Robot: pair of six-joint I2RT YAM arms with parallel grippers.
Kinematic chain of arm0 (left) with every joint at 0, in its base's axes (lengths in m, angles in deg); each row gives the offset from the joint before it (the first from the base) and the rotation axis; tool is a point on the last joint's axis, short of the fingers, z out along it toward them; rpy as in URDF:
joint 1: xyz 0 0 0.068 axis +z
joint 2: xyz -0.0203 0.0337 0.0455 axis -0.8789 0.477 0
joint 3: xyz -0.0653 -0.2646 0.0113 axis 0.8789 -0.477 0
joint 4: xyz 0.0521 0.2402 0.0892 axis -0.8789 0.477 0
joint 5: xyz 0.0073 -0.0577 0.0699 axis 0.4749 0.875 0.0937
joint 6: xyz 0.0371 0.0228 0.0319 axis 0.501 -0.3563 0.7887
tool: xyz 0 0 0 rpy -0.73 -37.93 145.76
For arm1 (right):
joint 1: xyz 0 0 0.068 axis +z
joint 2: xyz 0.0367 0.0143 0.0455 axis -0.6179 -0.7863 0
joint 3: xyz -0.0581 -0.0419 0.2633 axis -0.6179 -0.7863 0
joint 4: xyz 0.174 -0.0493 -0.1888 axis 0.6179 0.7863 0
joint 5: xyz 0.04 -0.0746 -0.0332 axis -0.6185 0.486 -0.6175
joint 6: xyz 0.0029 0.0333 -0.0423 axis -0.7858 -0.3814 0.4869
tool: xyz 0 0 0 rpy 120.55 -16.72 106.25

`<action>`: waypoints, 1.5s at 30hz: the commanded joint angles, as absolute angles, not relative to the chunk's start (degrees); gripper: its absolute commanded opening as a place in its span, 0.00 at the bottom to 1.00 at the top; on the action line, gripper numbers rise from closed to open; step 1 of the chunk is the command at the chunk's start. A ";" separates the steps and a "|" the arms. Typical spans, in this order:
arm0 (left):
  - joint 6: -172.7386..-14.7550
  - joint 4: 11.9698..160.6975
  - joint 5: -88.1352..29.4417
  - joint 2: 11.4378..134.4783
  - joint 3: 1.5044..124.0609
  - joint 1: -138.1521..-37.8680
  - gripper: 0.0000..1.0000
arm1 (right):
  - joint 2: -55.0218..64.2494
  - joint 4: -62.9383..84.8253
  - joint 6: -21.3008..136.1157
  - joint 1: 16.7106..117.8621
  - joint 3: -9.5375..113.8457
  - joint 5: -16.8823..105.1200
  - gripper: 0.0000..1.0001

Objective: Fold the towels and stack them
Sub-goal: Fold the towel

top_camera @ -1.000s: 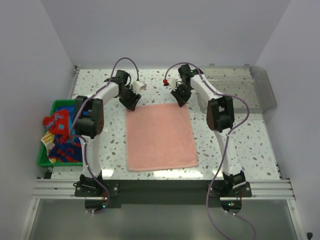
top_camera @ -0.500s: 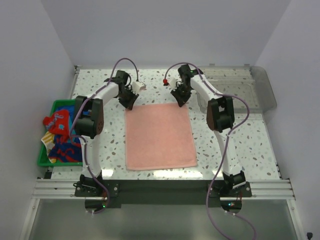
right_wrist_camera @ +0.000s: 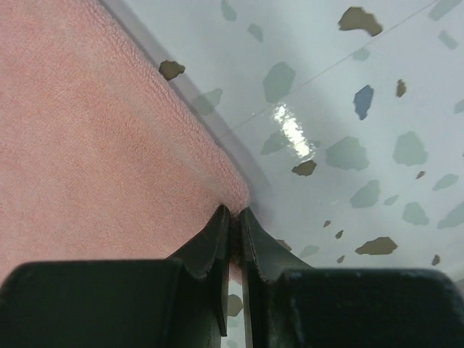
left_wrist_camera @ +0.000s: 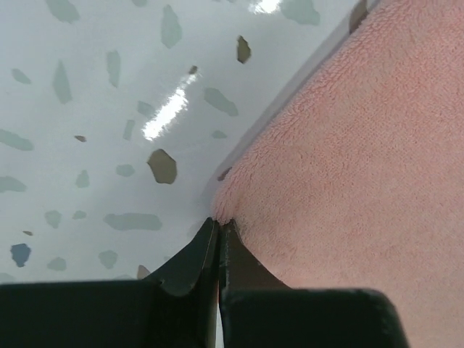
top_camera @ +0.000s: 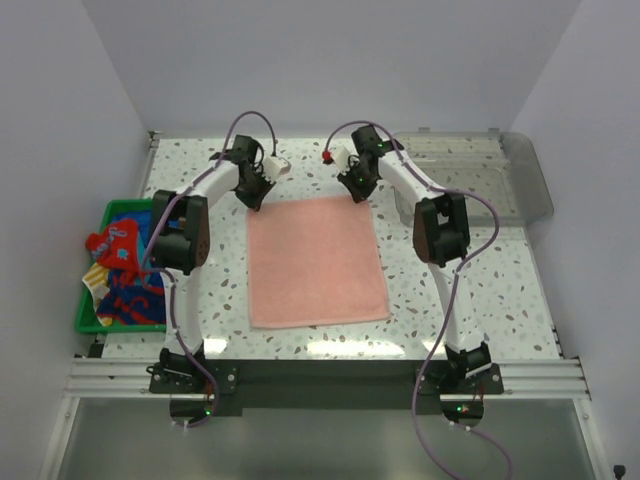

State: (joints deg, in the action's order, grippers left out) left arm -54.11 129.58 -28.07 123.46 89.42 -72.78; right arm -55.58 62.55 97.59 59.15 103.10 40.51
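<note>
Looking down from the top camera, I see the pink towel [top_camera: 318,262] lying flat in the middle of the table [top_camera: 480,285], about square. The left gripper [top_camera: 256,192] sits on the far corner at 11 and the right gripper [top_camera: 357,188] on the far corner at 1. Each arm has the corner on its own side, so neither needs to cross over. From both sets of fingers the whole cloth lies toward 6, toward the bases. I judge the fold turns on this: the far edge has to be lifted and carried straight toward 6 to meet the near edge. More towels [top_camera: 120,275] wait crumpled in the basket [top_camera: 108,212] at 9, and the tray [top_camera: 522,180] stands at 2.

On the left wrist camera, the left gripper [left_wrist_camera: 217,223] has its tips pressed together on the very point of the pink towel [left_wrist_camera: 348,167]. The cloth fans away to 1 and 2, with bare table [left_wrist_camera: 87,109] to 10.

On the right wrist camera it is the mirror picture. The right gripper [right_wrist_camera: 233,214] is nipped nearly shut on the corner of the pink towel [right_wrist_camera: 94,138], which spreads to 10, with table [right_wrist_camera: 348,87] to 1. Both pinches look shallow, so I would lift slowly.
</note>
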 commanded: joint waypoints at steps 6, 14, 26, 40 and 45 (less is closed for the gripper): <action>-58.96 117.10 -38.74 114.47 85.12 -71.27 0.00 | -44.56 54.38 95.43 58.20 98.08 48.68 0.00; -68.10 115.24 -43.75 104.35 72.37 -72.93 0.00 | -32.18 52.46 92.35 59.87 83.32 49.39 0.00; -86.64 125.17 -50.88 90.38 60.77 -76.36 0.00 | -18.90 60.96 82.78 60.39 68.90 49.83 0.00; -97.37 127.72 -40.51 73.93 46.34 -76.89 0.00 | -6.34 62.91 64.93 63.47 51.77 55.80 0.00; -98.78 129.48 -38.93 71.30 45.19 -76.89 0.00 | -3.08 61.94 62.38 63.47 49.03 55.19 0.00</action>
State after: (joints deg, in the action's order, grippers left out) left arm -98.29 124.21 -31.76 74.13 45.92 -78.57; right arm -6.97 57.24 64.91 65.56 50.67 45.80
